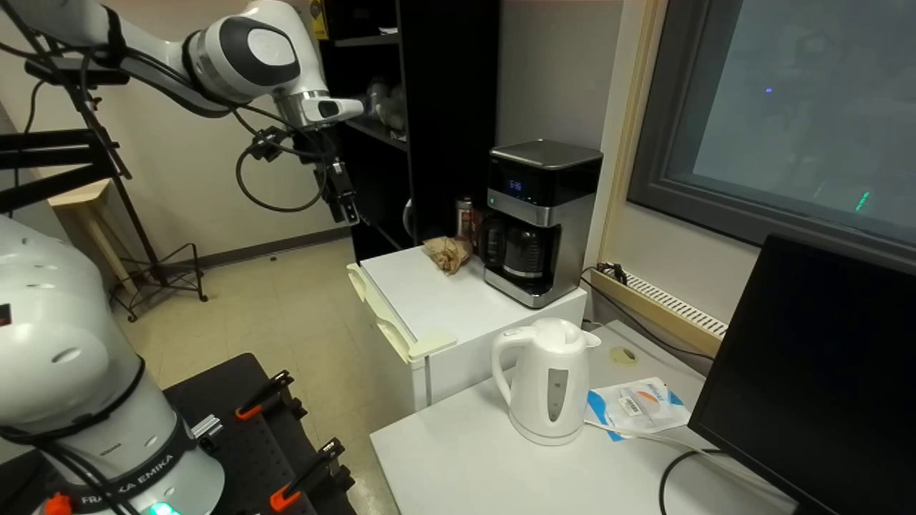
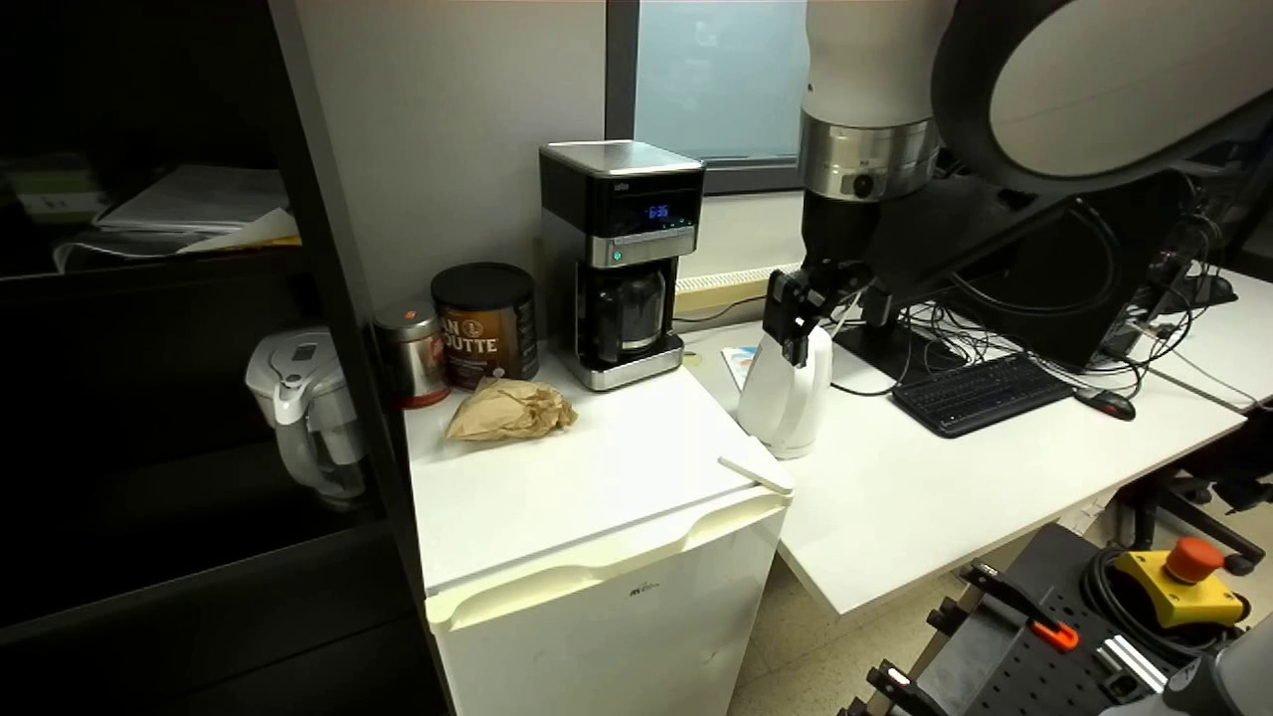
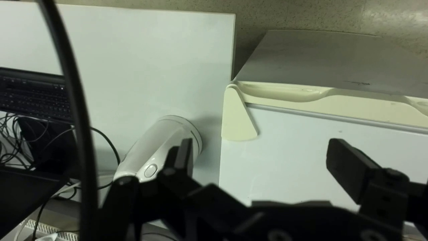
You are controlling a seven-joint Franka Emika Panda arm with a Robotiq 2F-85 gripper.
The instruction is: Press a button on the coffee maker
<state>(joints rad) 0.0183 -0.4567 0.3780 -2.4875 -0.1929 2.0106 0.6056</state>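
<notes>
The coffee maker [image 1: 581, 214] is a boxy black and silver machine with a lit blue clock display. It stands upright on the white fridge top, and also shows in an exterior view [image 2: 572, 214]. A green light glows at the left end of its silver button strip [image 2: 651, 245]. Its dark carafe [image 2: 636, 310] is in place. My gripper [image 3: 260, 144] is open and empty, pointing down. It hangs in the air, well apart from the coffee maker, in both exterior views [image 1: 349, 214] [image 2: 793, 350]. The coffee maker is out of the wrist view.
The white kettle [image 1: 551, 386] stands on the desk beside the fridge [image 2: 597, 477]. A crumpled paper bag [image 2: 512, 410], a coffee can [image 2: 485, 323] and a metal tin [image 2: 415, 353] are left of the coffee maker. A black shelf [image 2: 338, 328] and monitor [image 1: 823, 357] flank the area.
</notes>
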